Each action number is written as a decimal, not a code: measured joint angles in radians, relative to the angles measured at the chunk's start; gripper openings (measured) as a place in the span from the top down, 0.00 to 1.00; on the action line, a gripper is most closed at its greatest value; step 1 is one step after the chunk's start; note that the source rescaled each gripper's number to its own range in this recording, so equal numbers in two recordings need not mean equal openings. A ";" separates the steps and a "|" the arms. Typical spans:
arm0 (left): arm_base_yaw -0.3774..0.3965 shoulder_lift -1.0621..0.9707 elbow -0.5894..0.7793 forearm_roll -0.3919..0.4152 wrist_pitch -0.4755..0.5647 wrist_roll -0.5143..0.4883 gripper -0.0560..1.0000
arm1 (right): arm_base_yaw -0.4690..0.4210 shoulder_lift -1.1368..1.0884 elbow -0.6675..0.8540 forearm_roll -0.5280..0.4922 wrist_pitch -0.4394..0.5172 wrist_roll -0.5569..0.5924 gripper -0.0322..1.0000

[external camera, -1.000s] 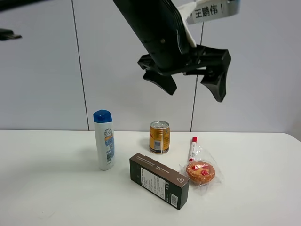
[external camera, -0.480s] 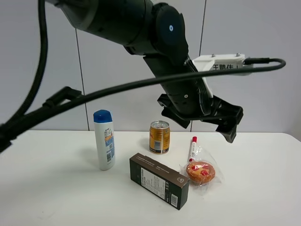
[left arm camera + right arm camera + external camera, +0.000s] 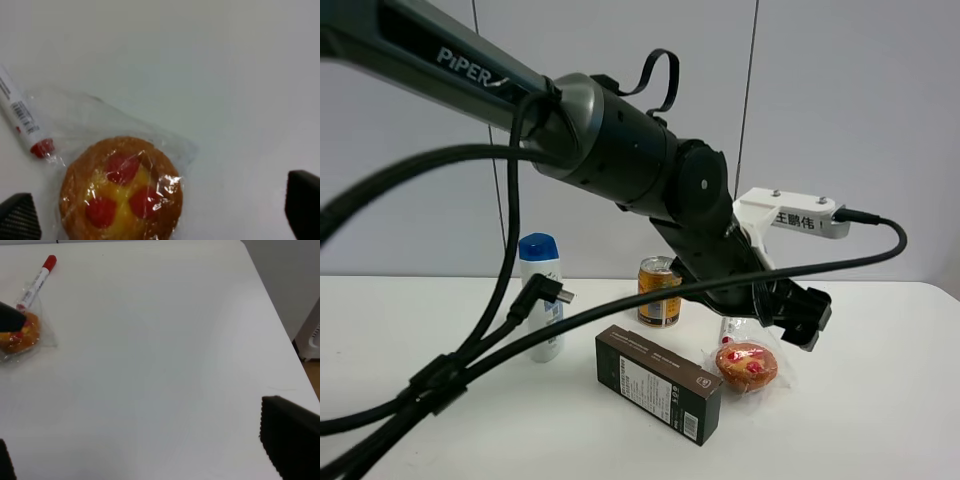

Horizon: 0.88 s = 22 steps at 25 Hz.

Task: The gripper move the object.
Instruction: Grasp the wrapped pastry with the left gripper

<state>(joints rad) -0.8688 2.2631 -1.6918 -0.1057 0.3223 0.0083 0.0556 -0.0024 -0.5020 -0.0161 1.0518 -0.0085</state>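
Observation:
The object, a golden-brown muffin (image 3: 747, 367) with red bits in clear wrap, lies on the white table right of the brown box. My left gripper (image 3: 782, 314), black with a white labelled bracket, hangs open just above and behind the muffin without touching it. In the left wrist view the muffin (image 3: 121, 192) lies between the two spread fingertips of the gripper (image 3: 160, 212), nearer one of them. My right gripper (image 3: 147, 455) is open and empty over bare table, well away from the muffin (image 3: 17, 335). It is out of the exterior view.
A brown box (image 3: 658, 383) lies close left of the muffin. A gold can (image 3: 658, 290) and a white bottle with a blue cap (image 3: 542, 300) stand behind. A red-capped marker (image 3: 22, 122) lies against the wrap. The table's right edge (image 3: 270, 305) is near.
My left arm has come down from high above the table to just over the muffin, jaws still open. The things on the table have not moved.

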 joint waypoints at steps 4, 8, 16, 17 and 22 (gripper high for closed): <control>0.001 0.035 0.000 0.010 -0.018 -0.008 0.04 | 0.000 0.000 0.000 0.000 0.000 0.000 0.00; 0.007 0.067 0.000 0.045 -0.026 -0.008 0.04 | 0.000 0.000 0.000 0.000 0.000 0.000 0.00; 0.019 0.098 0.000 0.074 -0.097 -0.008 0.04 | 0.000 0.000 0.000 0.000 0.000 0.000 0.00; 0.021 0.099 0.000 0.074 -0.099 -0.019 0.04 | 0.000 0.000 0.000 0.000 0.000 0.000 0.00; 0.030 0.099 0.000 0.075 -0.104 -0.042 0.04 | 0.000 0.000 0.000 0.000 0.000 0.000 0.00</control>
<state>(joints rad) -0.8388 2.3624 -1.6918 -0.0312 0.2180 -0.0336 0.0556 -0.0024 -0.5020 -0.0161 1.0518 -0.0085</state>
